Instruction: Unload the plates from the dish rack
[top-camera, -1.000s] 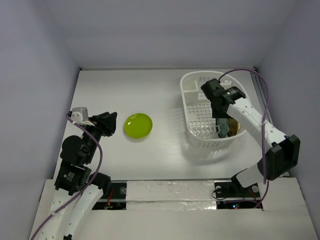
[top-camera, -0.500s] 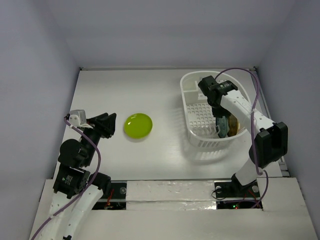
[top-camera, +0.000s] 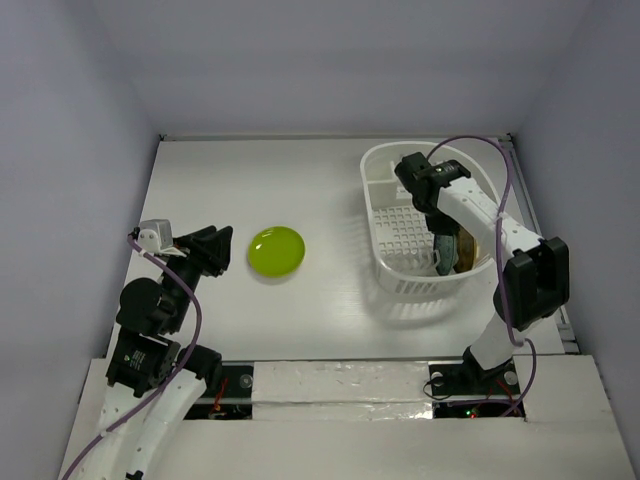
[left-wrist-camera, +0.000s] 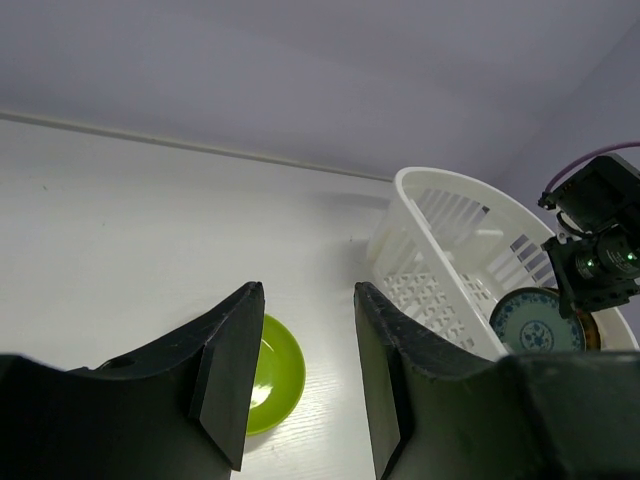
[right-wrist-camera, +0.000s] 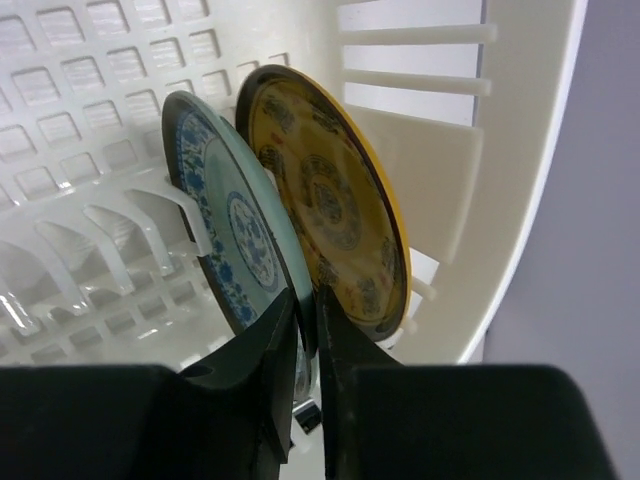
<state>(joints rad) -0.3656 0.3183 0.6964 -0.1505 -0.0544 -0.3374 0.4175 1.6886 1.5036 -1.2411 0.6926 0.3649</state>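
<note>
The white dish rack (top-camera: 385, 157) stands at the back right, and its rim (left-wrist-camera: 440, 181) also shows in the left wrist view. Two plates stand on edge inside it: a patterned teal-blue plate (right-wrist-camera: 232, 225) and, just behind it, a patterned amber-yellow plate (right-wrist-camera: 335, 205). My right gripper (right-wrist-camera: 308, 300) reaches down into the rack (right-wrist-camera: 525, 190), shut on the lower rim of the teal-blue plate (left-wrist-camera: 535, 322), with one finger on each face. A lime green plate (top-camera: 277, 251) lies flat on the table. My left gripper (left-wrist-camera: 308, 296) hovers open just left of the green plate (left-wrist-camera: 270, 372), holding nothing.
White walls close in the table on three sides. The rack's grid floor (right-wrist-camera: 90, 60) and upright divider pegs (right-wrist-camera: 190, 215) sit left of the held plate. A purple cable (top-camera: 500, 150) loops over the right arm near the rack's far rim.
My right gripper has dropped deeper into the rack and closed its fingers onto the teal-blue plate's rim. The left arm shifted slightly and then held still.
</note>
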